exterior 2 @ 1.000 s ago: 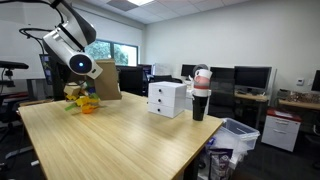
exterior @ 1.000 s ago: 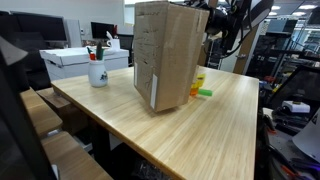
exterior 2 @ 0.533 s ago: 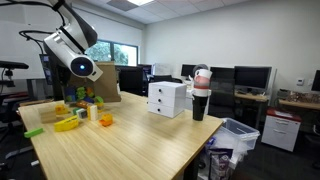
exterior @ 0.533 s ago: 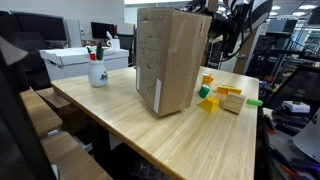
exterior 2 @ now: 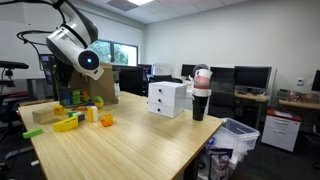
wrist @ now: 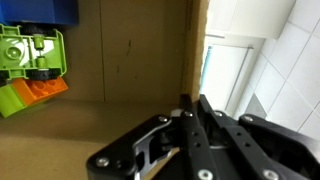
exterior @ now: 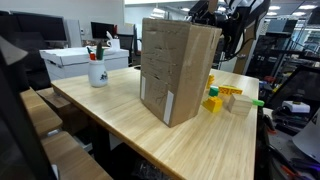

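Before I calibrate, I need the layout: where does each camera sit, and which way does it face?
An exterior view: low at a table corner, facing the cardboard box; the arm shows behind its top.
An exterior view: across the table, facing the arm.
Wrist view: on the wrist, facing the box's cardboard; fingers show.
Both exterior views share the toy blocks.

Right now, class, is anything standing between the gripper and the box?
Nothing visible does. The gripper is shut on the top edge of the box, so the two touch. The toy blocks lie on the table beside the box, not between it and the gripper.
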You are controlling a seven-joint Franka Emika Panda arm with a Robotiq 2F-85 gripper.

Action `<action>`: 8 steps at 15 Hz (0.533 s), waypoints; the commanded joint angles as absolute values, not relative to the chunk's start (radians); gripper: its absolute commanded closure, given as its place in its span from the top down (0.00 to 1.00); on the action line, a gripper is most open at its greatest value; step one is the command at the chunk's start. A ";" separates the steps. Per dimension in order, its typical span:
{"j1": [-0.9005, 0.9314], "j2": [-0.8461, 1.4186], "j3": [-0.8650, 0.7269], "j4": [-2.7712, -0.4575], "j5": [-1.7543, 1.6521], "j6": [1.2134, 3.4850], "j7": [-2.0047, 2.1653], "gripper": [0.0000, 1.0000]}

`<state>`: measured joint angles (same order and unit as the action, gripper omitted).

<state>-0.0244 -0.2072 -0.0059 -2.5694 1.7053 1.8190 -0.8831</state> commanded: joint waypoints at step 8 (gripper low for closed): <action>-0.040 -0.235 -0.021 -2.618 1.875 1.786 -0.948 0.04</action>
<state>-0.0247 -0.2076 -0.0161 -2.5838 1.8028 1.8182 -0.9130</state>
